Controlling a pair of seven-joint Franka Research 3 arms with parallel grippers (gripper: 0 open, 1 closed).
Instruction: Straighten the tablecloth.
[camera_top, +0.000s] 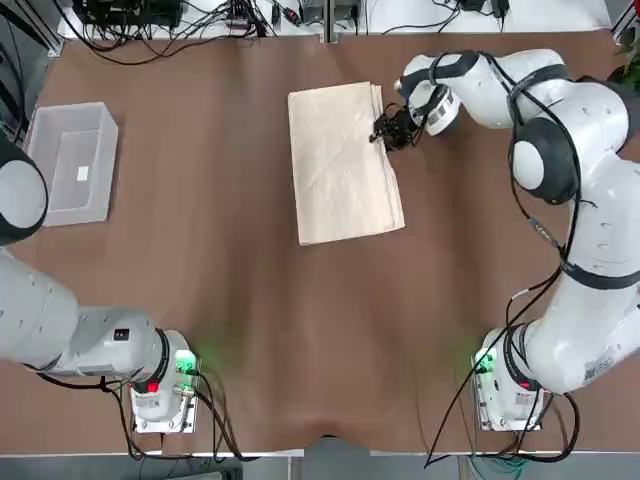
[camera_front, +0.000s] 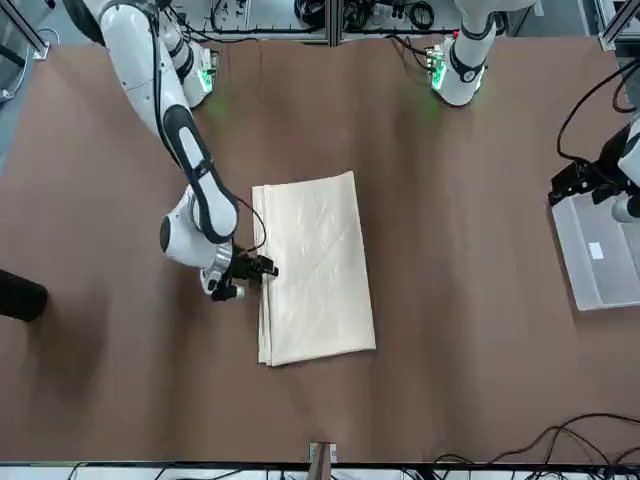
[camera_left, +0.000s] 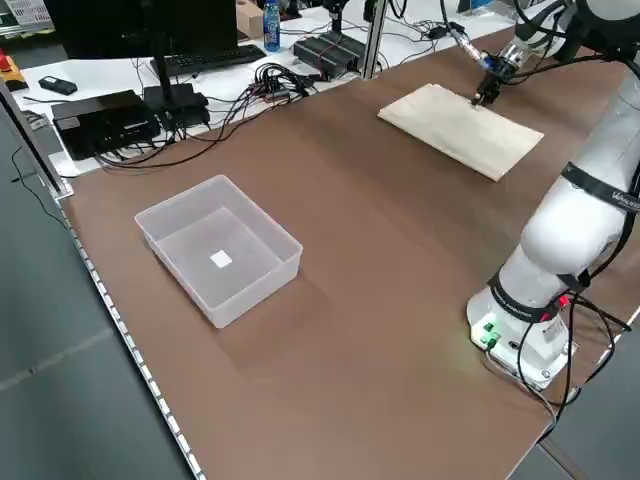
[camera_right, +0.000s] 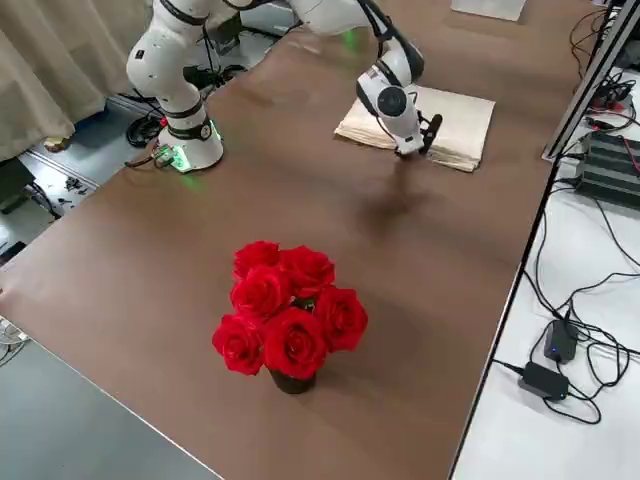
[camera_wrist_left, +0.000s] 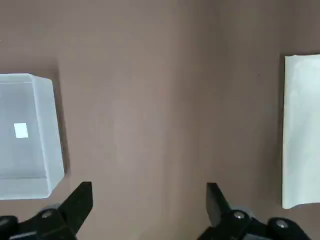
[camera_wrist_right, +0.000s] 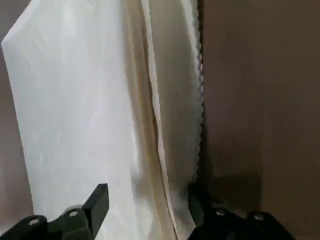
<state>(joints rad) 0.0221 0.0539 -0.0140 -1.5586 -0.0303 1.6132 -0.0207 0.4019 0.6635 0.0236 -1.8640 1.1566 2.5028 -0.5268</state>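
Two arms, left (camera_top: 80, 310) and right (camera_top: 600, 220), over a brown counter (camera_top: 250, 350). Tablecloth (camera_top: 340, 165) folded into a flat packet, past mid-counter, between the bin (camera_top: 70, 165) and the right arm. Bin well apart to the left; roses (camera_right: 293, 320) in a dark pot (camera_right: 293, 383), off to the right. Left tool (camera_wrist_left: 150, 183) near the bin, fingers spread, nothing between them. Right tool (camera_wrist_right: 146, 187) at the packet's right side, fingers spread astride the layered edge (camera_wrist_right: 160, 140), no pinch visible.

Likely step: catch an edge layer to start unfolding. Best done low and slow, fingertips just clear of the counter. Select the wanted layer before closing; check for a second one caught. Then lift slightly, draw outward evenly. Watch for dragging the whole packet; perhaps steady the opposite side with the left tool.
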